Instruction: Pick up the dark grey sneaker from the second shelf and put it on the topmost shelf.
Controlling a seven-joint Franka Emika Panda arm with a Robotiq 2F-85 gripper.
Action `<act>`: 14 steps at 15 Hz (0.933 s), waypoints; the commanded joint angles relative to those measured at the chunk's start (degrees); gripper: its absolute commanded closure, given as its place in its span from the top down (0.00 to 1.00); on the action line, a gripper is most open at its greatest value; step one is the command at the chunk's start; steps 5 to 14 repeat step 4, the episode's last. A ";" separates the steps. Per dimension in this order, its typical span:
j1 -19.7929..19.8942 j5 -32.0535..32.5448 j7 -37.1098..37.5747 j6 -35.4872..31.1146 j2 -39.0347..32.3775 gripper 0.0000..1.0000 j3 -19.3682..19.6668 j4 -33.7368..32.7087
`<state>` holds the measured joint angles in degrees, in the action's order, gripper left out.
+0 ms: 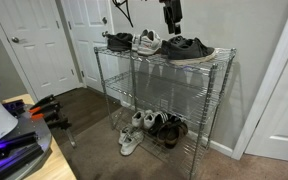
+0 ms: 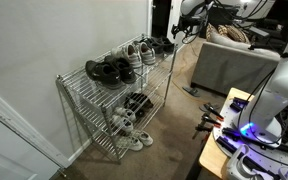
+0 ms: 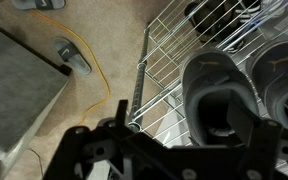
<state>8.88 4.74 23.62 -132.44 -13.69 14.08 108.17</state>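
Status: dark grey sneaker (image 3: 219, 100) is seen lying on the topmost shelf (image 3: 169, 62), at one end of it and just beside a matching dark shoe (image 3: 284, 75). Which of the two is the task's own cannot be told for sure; the one nearer the hand is assumed. A white-and-grey sneaker (image 1: 147, 42) and another dark shoe (image 1: 119, 42) are lined up further along the same tier. No shoe is made out on the second shelf (image 1: 159, 88), so the placing is judged done or nearly so. The hand (image 1: 171, 16) is hung above the tier, apart from every shoe, and nothing is seen held in it. It is spread fully open. The step in hand is judged to be the retreat. It is best done straight up first and only then back over the front edge, so that laces and the raised wire rim are not snagged. Seating should be checked: sole flat on the wires, nothing overhung past the rim. If a re-grasp is needed, the sneaker is best taken from above across the midfoot, with room left for the neighbour. The upper is expected to give, so a moderate squeeze is advised.
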 commanded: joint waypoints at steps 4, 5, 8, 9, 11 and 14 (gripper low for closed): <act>0.19 -0.02 -0.10 -0.43 1.05 1.00 -0.15 1.31; 0.19 -0.02 -0.10 -0.43 1.05 1.00 -0.15 1.31; 0.19 -0.02 -0.10 -0.43 1.05 1.00 -0.15 1.31; 0.19 -0.02 -0.10 -0.43 1.05 1.00 -0.15 1.31; 0.19 -0.02 -0.10 -0.43 1.05 1.00 -0.15 1.31; 0.19 -0.02 -0.10 -0.43 1.05 1.00 -0.15 1.31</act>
